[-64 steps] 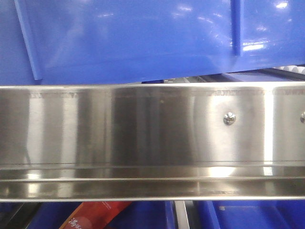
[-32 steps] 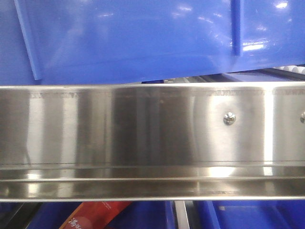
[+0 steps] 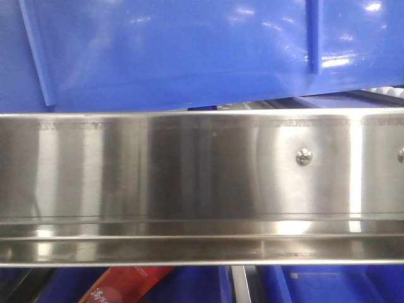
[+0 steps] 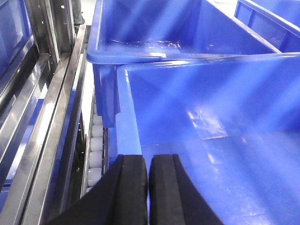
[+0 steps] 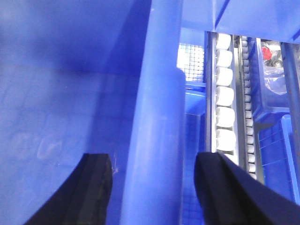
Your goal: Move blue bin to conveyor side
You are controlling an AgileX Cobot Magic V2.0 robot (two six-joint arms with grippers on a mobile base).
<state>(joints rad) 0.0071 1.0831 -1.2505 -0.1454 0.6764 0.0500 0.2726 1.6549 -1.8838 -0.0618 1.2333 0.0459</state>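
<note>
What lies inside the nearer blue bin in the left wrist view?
In the blue bin only bare glossy floor and walls show; the left gripper hides its near corner.

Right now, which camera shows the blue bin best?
Left wrist: the blue bin shows its rim, corner, inner walls and floor. Front camera gives only a slab of outer wall above the steel rail. Right wrist sees the rim and a stretch of wall, close up.
</note>
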